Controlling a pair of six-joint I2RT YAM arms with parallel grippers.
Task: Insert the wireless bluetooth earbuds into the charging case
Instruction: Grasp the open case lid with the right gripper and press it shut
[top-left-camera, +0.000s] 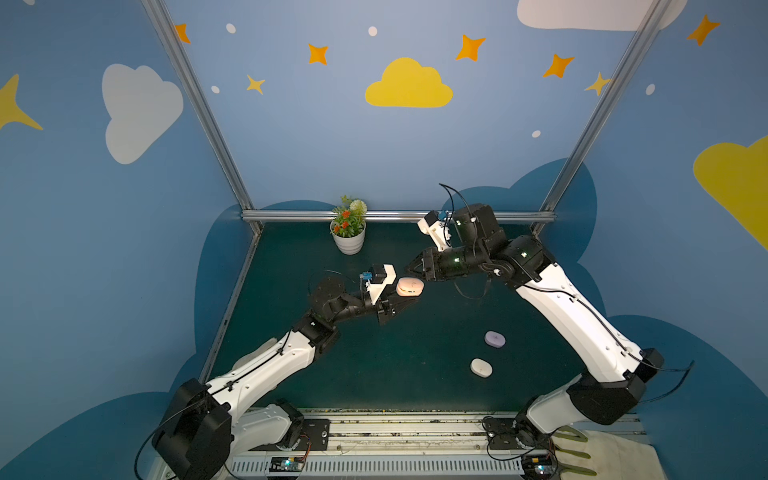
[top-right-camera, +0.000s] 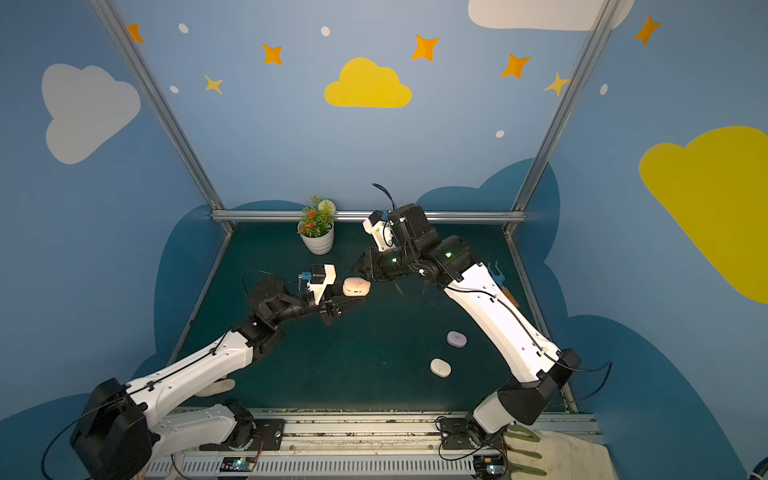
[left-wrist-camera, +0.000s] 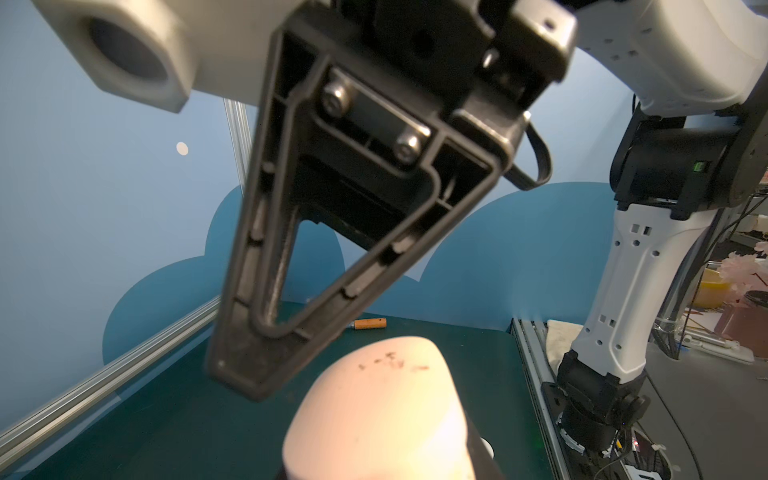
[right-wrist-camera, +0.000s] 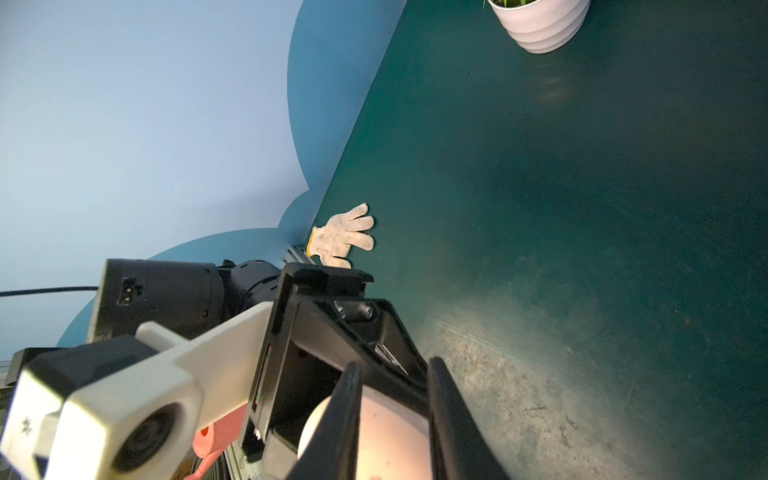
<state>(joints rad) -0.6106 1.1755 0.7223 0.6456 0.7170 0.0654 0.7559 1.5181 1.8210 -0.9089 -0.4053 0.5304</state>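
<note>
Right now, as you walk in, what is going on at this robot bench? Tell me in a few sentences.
The left gripper holds a pink charging case above the green mat. The right gripper is just behind and above the case; its fingers are not around it. A lilac case and a white case lie shut on the mat nearer the right arm. No earbuds are in view.
</note>
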